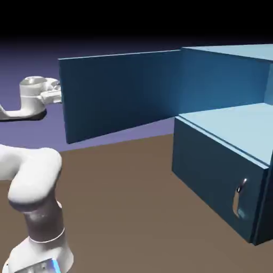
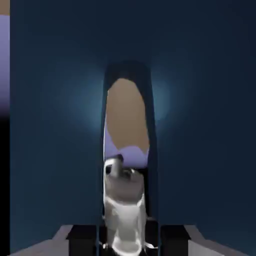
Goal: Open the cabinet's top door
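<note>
Blue-violet backdrop behind; the gripper is clamped on the silver handle of the cabinet's wide-swung top door.

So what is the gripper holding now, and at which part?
The gripper is shut on the shiny curved silver handle of the swung-open flat teal-blue top door, near its free edge.

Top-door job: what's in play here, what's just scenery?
In play:
- top door, swung wide open
- cabinet
- gripper, shut at the door's free edge
- door handle, between the fingertips

Scenery:
- lower panel with small handle
- table
</note>
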